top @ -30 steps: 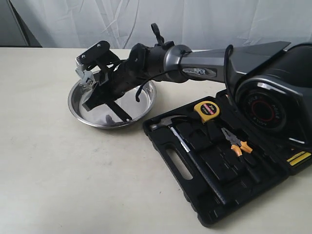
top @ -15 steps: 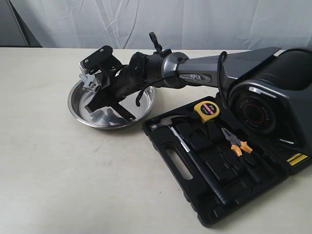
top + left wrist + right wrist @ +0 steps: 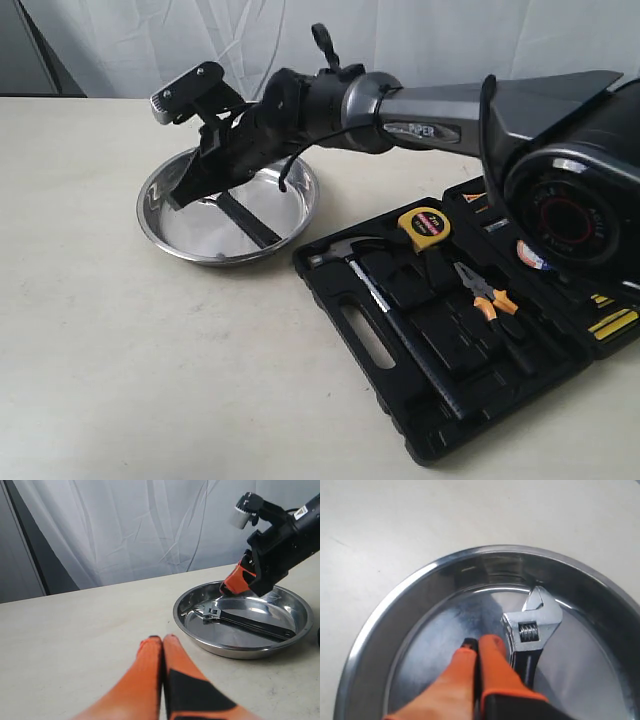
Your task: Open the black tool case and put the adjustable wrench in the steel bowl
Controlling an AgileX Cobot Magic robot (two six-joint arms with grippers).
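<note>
Exterior view: the right hand [image 3: 183, 192] reaches across over the far side of the steel bowl [image 3: 200, 256]. From here we cannot tell whether its fingers are together, since the arm blocks them. Of the adjustable wrench [image 3: 250, 221] we see only the black handle as a dark strip on the bowl floor; the head is hidden behind the arm. The black tool case [image 3: 335, 300] lies open on the table [image 3: 150, 380], near the bowl and apart from it. Its right end is cut off by the arm's big joint housing. Inside we make out a hammer [image 3: 400, 328], a yellow tape measure [image 3: 424, 225] and orange-handled pliers [image 3: 482, 293]. The other slots show a round orange, white and blue roll and some yellow pieces. The left hand is out of this view.

Right wrist view fills the gap. The orange fingers [image 3: 495, 655] are pressed together and grip nothing. The silver wrench head lies flat in the bowl just beside the tips; we cannot tell if they touch. The handle runs under the hand and is cut off.

Left wrist view shows the wrench whole, lying across the bowl floor with its head toward the rim. The right hand hangs over the far rim. The left hand [image 3: 162, 641] is high over bare table, well apart from the bowl, fingers closed on nothing. Only a small black bit of the case is seen in this view, at the right edge.
</note>
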